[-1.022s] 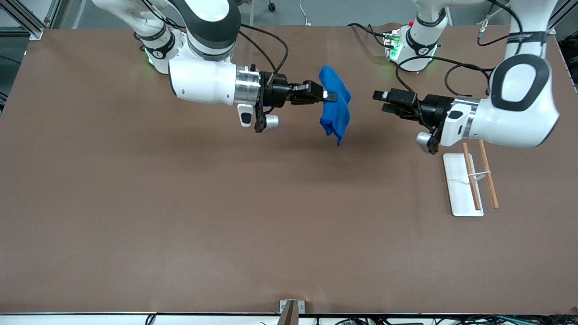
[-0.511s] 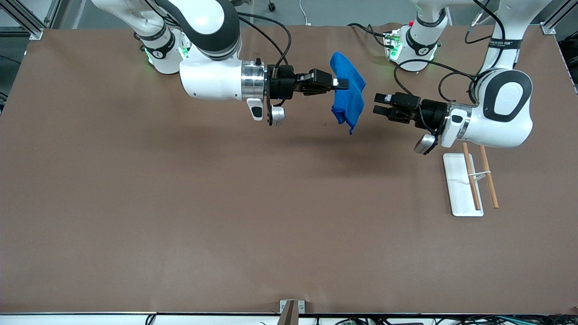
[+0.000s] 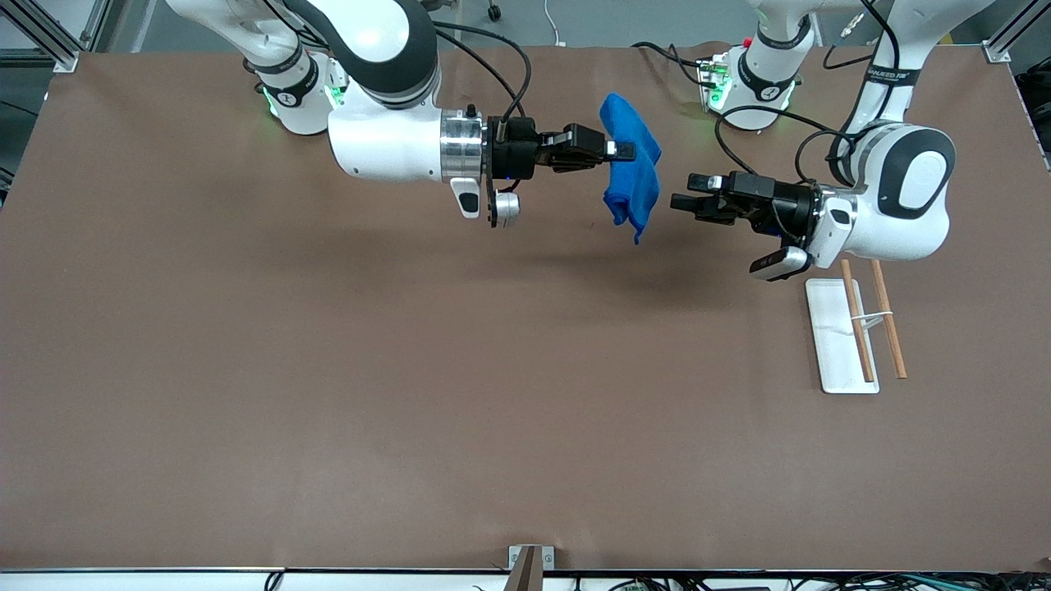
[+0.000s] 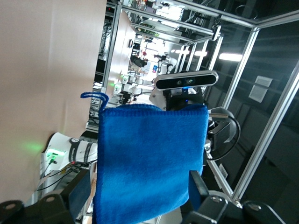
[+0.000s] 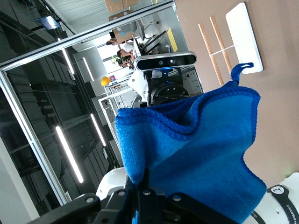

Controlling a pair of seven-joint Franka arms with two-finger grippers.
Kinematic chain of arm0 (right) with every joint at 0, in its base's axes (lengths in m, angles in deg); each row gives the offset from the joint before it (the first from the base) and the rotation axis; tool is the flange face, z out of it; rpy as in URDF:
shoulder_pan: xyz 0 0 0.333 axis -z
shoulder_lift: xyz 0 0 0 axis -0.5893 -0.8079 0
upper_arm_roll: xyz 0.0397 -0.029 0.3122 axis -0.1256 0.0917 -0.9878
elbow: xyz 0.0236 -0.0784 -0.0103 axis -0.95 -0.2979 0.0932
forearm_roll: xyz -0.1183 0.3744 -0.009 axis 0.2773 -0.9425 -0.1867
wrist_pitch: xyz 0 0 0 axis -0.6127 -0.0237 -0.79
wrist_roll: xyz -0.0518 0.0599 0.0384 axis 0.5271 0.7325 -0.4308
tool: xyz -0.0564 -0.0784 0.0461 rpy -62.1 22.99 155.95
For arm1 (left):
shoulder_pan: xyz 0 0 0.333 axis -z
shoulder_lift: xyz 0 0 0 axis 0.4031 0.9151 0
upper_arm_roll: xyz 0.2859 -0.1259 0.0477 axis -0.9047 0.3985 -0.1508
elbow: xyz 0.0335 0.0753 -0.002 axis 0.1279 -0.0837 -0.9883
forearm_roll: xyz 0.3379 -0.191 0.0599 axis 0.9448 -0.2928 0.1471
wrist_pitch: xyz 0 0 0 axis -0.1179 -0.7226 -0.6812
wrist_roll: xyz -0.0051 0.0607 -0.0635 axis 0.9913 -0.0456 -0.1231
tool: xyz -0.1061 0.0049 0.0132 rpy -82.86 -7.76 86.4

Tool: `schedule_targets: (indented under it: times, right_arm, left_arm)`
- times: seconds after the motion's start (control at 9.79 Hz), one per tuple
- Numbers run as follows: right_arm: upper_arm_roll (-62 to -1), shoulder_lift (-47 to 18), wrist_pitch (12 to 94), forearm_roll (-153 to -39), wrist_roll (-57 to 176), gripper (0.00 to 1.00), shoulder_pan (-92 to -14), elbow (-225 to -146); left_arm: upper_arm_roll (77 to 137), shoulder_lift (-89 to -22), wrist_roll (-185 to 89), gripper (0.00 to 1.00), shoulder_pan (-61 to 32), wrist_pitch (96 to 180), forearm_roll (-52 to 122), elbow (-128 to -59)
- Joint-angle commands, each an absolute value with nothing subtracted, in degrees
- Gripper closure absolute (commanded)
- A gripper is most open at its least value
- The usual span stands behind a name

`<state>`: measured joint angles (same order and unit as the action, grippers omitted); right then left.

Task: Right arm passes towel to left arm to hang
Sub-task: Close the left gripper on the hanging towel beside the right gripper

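1. One table [image 3: 328,410] is seen, with two arms over it.
2. One towel [image 3: 632,176] hangs above the table, pinched by the closed right gripper [image 3: 621,151].
3. The left gripper [image 3: 686,199], spread wide and empty, is just beside the towel; if the towel is released early, it could be dropped.
4. One white rack [image 3: 833,336] with two wooden rods [image 3: 858,328] lies at the left arm's end.
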<state>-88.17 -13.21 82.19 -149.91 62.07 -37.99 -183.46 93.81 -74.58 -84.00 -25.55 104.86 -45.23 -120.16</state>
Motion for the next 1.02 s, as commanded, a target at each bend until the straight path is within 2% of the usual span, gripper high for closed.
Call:
schedule_targets:
  times: [0.0, 0.31, 0.61, 0.72, 0.92]
  right_arm:
    - [-88.84, -13.64, 82.66, -151.96, 64.04, 1.00, -38.30, -182.97]
    - [-88.85, -13.64, 82.74, -152.48, 64.04, 1.00, -38.74, -182.88]
    - [-88.85, -13.64, 82.74, -152.57, 64.04, 1.00, -38.75, -182.88]
    - [-88.85, -13.64, 82.74, -152.57, 64.04, 1.00, -38.75, -182.88]
    - [-88.85, -13.73, 82.74, -152.57, 63.96, 1.00, -38.75, -182.88]
  left_arm:
    - [95.15, -75.00, -87.07, 0.08, -25.53, 107.49, -46.90, -124.28]
    - [98.66, -75.61, -89.45, 0.08, -25.88, 111.16, -51.54, -126.22]
    - [99.89, -75.88, -90.06, 0.25, -25.88, 111.54, -53.67, -127.36]
    - [99.90, -75.88, -90.07, 0.37, -26.14, 111.53, -53.93, -127.11]
    - [99.82, -75.88, -90.07, 0.87, -27.29, 111.45, -53.85, -126.93]
